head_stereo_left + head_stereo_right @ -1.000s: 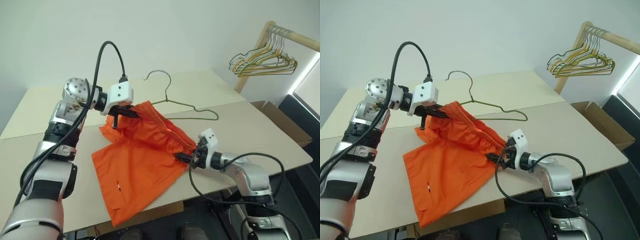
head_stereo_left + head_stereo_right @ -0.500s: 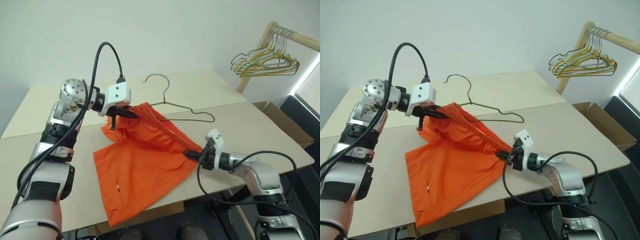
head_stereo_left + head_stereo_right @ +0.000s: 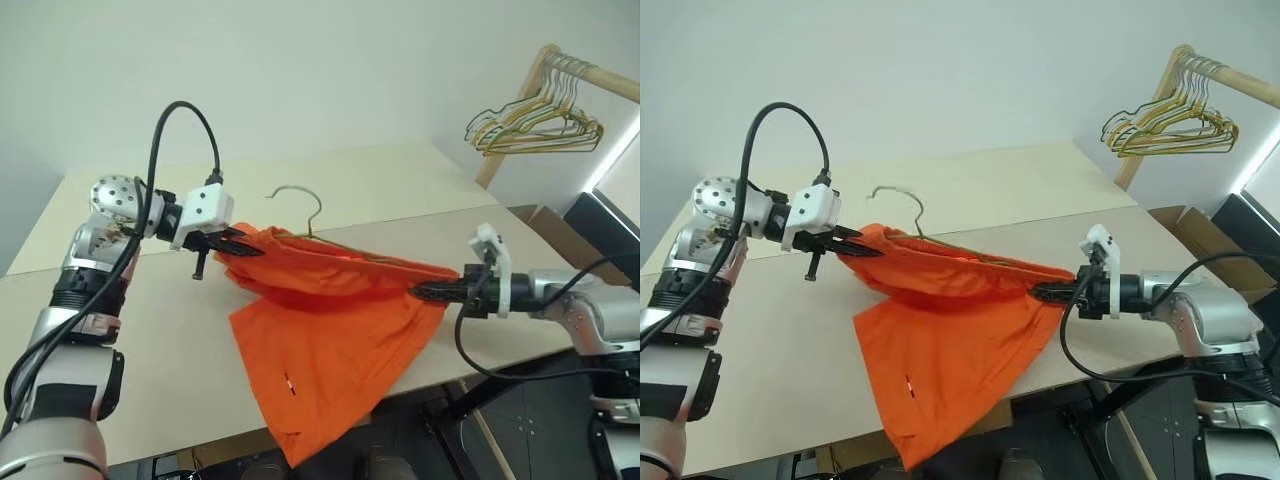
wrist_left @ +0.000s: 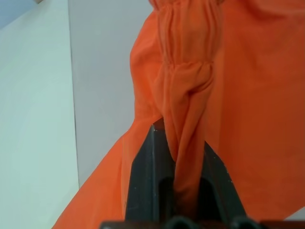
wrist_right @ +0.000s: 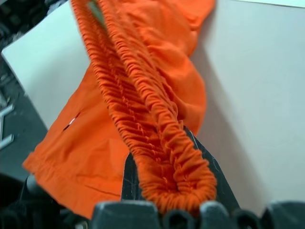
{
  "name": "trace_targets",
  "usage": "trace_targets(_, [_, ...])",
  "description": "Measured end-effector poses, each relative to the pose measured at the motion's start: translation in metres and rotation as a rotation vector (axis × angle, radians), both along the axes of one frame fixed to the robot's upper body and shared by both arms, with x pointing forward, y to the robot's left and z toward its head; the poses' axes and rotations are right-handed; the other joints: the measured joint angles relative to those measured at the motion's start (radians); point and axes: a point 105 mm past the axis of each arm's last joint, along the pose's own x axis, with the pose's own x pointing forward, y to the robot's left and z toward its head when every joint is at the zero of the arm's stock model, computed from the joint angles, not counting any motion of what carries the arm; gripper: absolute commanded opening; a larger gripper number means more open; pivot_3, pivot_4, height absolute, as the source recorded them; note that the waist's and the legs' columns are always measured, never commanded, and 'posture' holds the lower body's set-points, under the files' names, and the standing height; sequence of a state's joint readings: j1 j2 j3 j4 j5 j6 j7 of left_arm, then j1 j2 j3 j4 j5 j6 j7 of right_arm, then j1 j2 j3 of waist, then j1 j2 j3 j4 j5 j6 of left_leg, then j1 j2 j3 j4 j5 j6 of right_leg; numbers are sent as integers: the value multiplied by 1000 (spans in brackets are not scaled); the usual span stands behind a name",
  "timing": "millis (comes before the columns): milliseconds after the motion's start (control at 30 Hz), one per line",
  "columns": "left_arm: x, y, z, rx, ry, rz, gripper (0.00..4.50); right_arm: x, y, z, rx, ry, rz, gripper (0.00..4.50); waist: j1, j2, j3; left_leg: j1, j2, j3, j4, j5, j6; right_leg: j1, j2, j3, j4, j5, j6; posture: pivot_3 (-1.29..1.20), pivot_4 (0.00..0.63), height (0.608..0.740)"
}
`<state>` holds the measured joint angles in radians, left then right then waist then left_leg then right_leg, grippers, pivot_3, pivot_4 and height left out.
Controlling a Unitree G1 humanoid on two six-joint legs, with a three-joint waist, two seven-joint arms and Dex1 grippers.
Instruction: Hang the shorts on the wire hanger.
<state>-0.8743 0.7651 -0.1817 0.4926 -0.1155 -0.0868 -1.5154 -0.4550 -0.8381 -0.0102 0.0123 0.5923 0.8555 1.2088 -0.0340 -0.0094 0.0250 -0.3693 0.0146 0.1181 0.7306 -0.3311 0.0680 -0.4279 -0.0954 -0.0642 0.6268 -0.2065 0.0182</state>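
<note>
Over beige table [image 3: 150, 330], shorts [image 3: 330, 320] waistband stretched sideways, clamped by left gripper [image 3: 240, 245] and right gripper [image 3: 425, 292].

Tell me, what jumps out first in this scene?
The bright orange shorts, stretched by the waistband between the left gripper and right gripper above the table, legs drooping over its near edge. Behind the waistband pokes the wire hanger. A bunch of hangers hangs on a wooden rack far right.

No text, label, brand, number or sign can be read anywhere; the small white tag on the shorts [image 3: 289, 381] is too small to be read.
</note>
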Motion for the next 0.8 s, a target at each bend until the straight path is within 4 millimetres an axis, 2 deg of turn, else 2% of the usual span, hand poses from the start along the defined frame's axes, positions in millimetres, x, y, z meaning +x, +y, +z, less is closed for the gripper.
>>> trace_targets(167, [-3, 2, -14, 84, -22, -10, 0, 0, 0, 4, -1, -45, 29, 77, -1, 0, 0, 0, 0, 0, 0, 0, 0, 0, 0, 0, 0, 0, 0, -30, 0, 740])
trace_targets(267, [-1, 3, -16, 106, -38, 0, 0, 2, 4, 12, -32, -104, 51, 812, -2, 0, 0, 0, 0, 0, 0, 0, 0, 0, 0, 0, 0, 0, 0, -41, 0, 740])
trace_targets(367, [1, 6, -19, 107, -13, 26, 0, 2, 5, 18, -107, -145, 73, 1777, -3, 0, 0, 0, 0, 0, 0, 0, 0, 0, 0, 0, 0, 0, 0, -52, 0, 740])
trace_targets(500, [1, -11, -24, 64, 12, -5, 0, -4, 24, 23, -151, -189, 158, 3132, -3, 0, 0, 0, 0, 0, 1, 0, 0, 0, 0, -1, 0, 0, 0, -63, 0, 740])
trace_targets(533, [2, -14, -25, 55, 18, -9, 0, -4, 25, 24, -158, -199, 160, 3409, -3, 0, 0, 0, 0, 0, 1, 0, 0, 0, 0, -1, 0, 0, 0, -63, 0, 740])
trace_targets(600, [3, -18, -23, 43, 25, -10, 0, -2, 23, 26, -168, -214, 140, 4264, -4, 0, 0, 0, 0, 1, 1, 0, 0, 0, 0, -1, 0, 0, 0, -66, 0, 740])
trace_targets(633, [4, -19, -22, 42, 23, -10, 0, -1, 20, 28, -175, -219, 125, 4472, -5, 0, 0, 0, 0, 1, 1, 0, 0, 0, 0, 0, 0, 0, 0, -65, 0, 740])
trace_targets(733, [4, -19, -21, 41, 21, -10, 0, 4, 7, 41, -192, -266, 53, 4472, -7, 0, 0, 0, 0, 1, 0, 0, 0, -1, 0, 0, 0, 0, 0, -70, 0, 740])
trace_targets(800, [4, -18, -21, 42, 26, -7, 0, 8, 1, 61, -175, -328, 8, 4472, -9, 0, 0, 0, 0, 1, 1, 0, 0, -1, 0, 0, 0, 0, 0, -74, 0, 740])
